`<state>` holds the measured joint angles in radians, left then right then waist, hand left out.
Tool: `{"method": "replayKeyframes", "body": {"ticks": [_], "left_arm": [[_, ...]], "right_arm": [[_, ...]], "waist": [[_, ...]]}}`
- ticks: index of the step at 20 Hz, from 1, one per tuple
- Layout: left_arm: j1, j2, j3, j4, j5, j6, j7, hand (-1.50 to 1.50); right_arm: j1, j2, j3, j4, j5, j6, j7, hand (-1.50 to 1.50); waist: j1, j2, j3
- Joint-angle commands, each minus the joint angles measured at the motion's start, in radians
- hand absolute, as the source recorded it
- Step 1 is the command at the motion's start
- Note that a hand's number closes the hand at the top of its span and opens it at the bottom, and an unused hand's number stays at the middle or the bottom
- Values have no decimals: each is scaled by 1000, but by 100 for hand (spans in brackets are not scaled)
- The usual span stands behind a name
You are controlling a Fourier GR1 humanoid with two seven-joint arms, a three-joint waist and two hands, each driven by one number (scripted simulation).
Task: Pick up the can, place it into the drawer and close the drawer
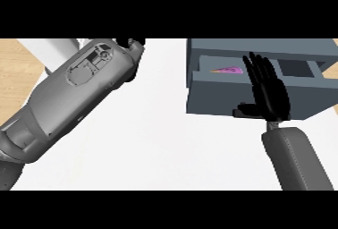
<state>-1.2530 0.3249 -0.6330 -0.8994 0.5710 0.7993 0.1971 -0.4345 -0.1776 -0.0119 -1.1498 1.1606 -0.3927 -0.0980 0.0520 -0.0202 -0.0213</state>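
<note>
A grey drawer unit (pixel 218 100) stands at the upper right of the white counter, its drawer pulled open toward me. Inside the drawer lies a pink and purple can (pixel 226 69), partly hidden. My right hand (pixel 267 91) is open with straight fingers, laid flat over the drawer's front and reaching across the opening just right of the can. My left forearm crosses the left side; only the tip of my left hand (pixel 130 42) shows at the top edge, and its fingers are hidden.
The white counter (pixel 165 147) spreads below and left of the drawer unit. A wooden floor (pixel 16 76) shows beyond the counter's left edge and at the far right top corner.
</note>
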Motion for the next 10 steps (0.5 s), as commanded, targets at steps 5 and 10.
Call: {"method": "replayKeyframes", "body": {"ticks": [5,10], "left_arm": [[98,132,12,-152,-7,-45,72,-150],[120,130,21,-183,-23,-33,107,-150]], "right_arm": [[-134,36,-70,295,26,-174,-10,-150],[-281,29,-113,472,31,-243,-36,-150]], "waist": [[13,25,23],[6,34,23]]}}
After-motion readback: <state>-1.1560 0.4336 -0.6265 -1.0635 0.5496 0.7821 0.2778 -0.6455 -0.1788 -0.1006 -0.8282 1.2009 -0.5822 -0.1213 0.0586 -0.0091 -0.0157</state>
